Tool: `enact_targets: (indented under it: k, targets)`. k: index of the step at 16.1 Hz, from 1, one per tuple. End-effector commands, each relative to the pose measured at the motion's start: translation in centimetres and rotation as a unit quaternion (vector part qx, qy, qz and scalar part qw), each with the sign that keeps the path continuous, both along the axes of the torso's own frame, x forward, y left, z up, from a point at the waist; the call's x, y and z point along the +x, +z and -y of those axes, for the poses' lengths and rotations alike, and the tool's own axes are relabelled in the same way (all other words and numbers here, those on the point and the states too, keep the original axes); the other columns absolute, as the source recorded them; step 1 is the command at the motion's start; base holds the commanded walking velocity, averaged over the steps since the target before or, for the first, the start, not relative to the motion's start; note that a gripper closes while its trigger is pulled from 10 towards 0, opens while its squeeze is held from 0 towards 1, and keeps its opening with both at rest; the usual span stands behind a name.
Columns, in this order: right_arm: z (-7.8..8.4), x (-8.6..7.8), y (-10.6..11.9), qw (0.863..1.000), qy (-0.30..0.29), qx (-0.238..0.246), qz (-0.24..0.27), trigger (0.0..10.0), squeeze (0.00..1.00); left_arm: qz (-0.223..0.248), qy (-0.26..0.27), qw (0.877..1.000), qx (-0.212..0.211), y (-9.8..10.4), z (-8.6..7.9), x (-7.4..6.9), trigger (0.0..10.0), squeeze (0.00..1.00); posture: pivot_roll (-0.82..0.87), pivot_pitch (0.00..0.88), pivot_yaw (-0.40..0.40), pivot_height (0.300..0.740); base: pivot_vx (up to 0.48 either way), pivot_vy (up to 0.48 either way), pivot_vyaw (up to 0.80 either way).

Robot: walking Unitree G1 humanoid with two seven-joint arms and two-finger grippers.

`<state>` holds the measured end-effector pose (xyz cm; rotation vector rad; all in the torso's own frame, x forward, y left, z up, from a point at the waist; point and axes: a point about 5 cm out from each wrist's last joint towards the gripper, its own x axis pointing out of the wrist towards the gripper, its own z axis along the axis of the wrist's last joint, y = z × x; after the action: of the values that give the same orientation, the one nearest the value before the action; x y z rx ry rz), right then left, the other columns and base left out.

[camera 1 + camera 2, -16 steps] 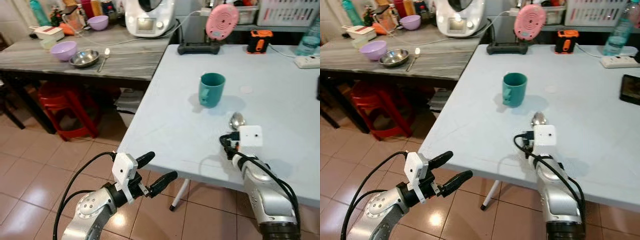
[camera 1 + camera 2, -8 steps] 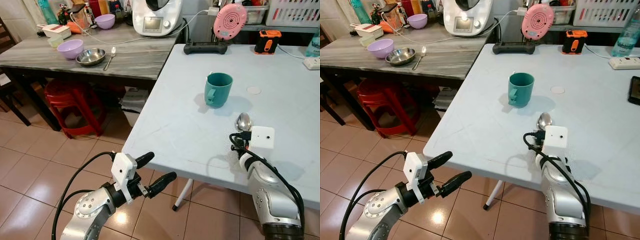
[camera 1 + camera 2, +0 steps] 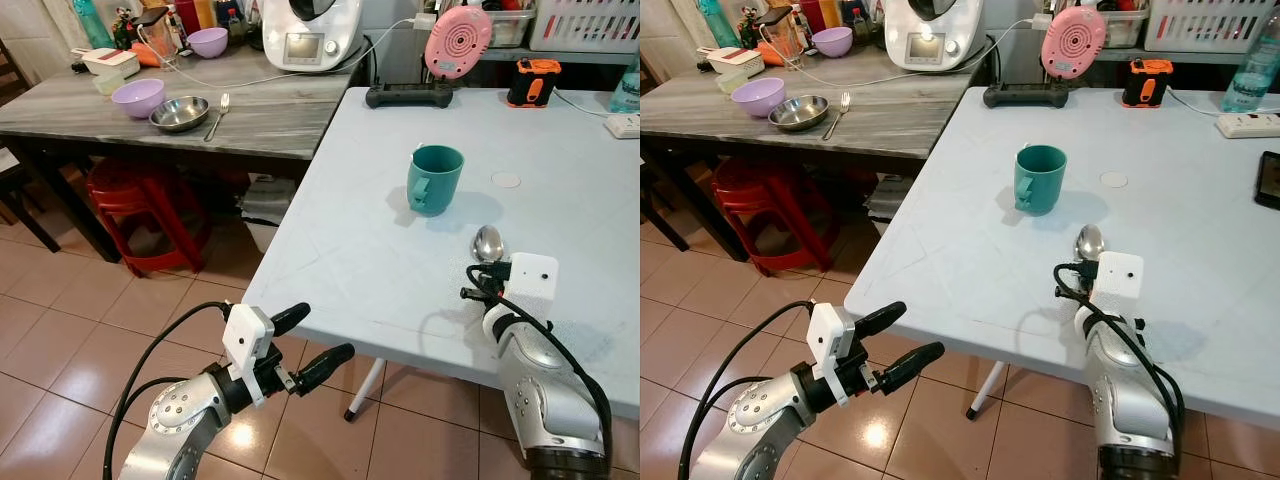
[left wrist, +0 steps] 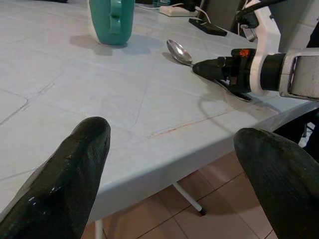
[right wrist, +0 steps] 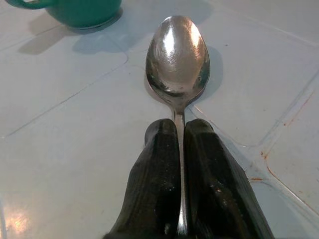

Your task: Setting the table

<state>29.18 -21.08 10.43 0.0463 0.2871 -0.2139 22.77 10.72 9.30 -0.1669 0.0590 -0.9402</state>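
Note:
A metal spoon [image 5: 178, 55] lies low on the pale blue table [image 3: 350, 240], its bowl pointing toward the teal mug [image 3: 434, 179]. My right gripper [image 5: 178, 149] is shut on the spoon's handle, near the table's front edge, just right of and nearer than the mug. The spoon's bowl [image 3: 487, 242] pokes out ahead of my right wrist. My left gripper [image 3: 315, 338] hangs open over the floor, in front of the table's near left corner, with nothing between its fingers [image 4: 65, 174].
A grey wooden side table [image 3: 260, 110] at the left holds a steel bowl [image 3: 179, 113], a purple bowl [image 3: 138, 97] and a fork [image 3: 217, 113]. A red stool [image 3: 140, 200] stands under it. A pink speaker [image 3: 458, 40], an orange device [image 3: 527, 82] and a kitchen appliance [image 3: 310, 35] line the back.
The camera has shifted slightly. My right gripper with the spoon has drifted a little to the right and nearer on the table. The left arm has stayed put.

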Motion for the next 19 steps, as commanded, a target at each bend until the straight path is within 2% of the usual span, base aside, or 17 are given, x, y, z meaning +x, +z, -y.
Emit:
enact_targets:
  k: [1,2,4,5,7,10,11,12,15,19]
  targets:
    - [0.4,-1.1,-3.1,0.997,-0.022,0.026,-0.075,0.0,0.0,0.007,0.0,1.0,0.005,0.2,-0.4,0.2,10.0,0.0,-0.08,0.057,0.131,0.74,0.0,0.0,0.0]
    - [0.3,-0.9,-2.3,0.998,-0.032,0.04,-0.046,0.0,0.0,0.013,0.008,1.0,0.008,0.3,-0.4,0.3,10.0,0.0,-0.08,0.053,0.13,0.74,0.0,0.0,0.0]
    - [0.3,-0.8,-1.4,0.998,-0.036,0.042,-0.02,0.0,0.0,0.02,0.036,0.999,0.011,0.4,-0.8,0.8,10.0,0.0,-0.08,0.047,0.131,0.74,0.0,0.0,0.0]
    - [0.2,-0.9,-0.5,0.998,-0.041,0.052,0.011,0.0,0.0,0.016,0.083,0.996,0.001,0.5,-1.3,1.7,10.0,0.0,-0.08,0.033,0.132,0.74,0.0,0.0,0.0]
    - [-0.2,-1.1,1.1,0.997,-0.036,0.029,0.054,0.0,0.0,0.021,0.16,0.987,0.001,0.8,-2.3,3.1,10.0,0.0,-0.08,0.023,0.136,0.74,0.0,0.0,0.0]
    - [-1.0,-1.9,2.6,0.993,-0.03,0.017,0.112,0.0,0.0,0.017,0.249,0.968,0.02,0.6,-3.3,4.5,10.0,0.0,-0.08,0.002,0.139,0.74,0.0,0.0,0.0]
    - [-1.3,-2.2,3.0,0.991,-0.022,0.014,0.129,2.5,0.0,0.016,0.27,0.963,0.019,0.6,-3.5,4.9,10.0,0.0,-0.09,0.0,0.138,0.74,0.0,0.0,0.0]
    - [-1.7,-2.4,3.6,0.989,-0.008,-0.006,0.148,10.0,0.0,0.009,0.292,0.956,0.008,0.6,-3.8,5.3,10.0,0.0,-0.09,0.0,0.138,0.74,0.0,0.0,0.0]
    - [-1.8,-2.3,3.7,0.989,-0.01,-0.007,0.148,10.0,0.0,0.012,0.306,0.952,-0.002,0.8,-3.7,5.8,10.0,0.0,-0.09,0.0,0.134,0.74,0.0,0.0,-0.17]
    - [-2.0,-2.0,4.0,0.987,-0.001,-0.014,0.161,10.0,0.0,0.019,0.312,0.95,-0.01,1.0,-3.6,6.3,10.0,0.0,-0.09,0.0,0.13,0.74,0.0,0.246,-0.8]
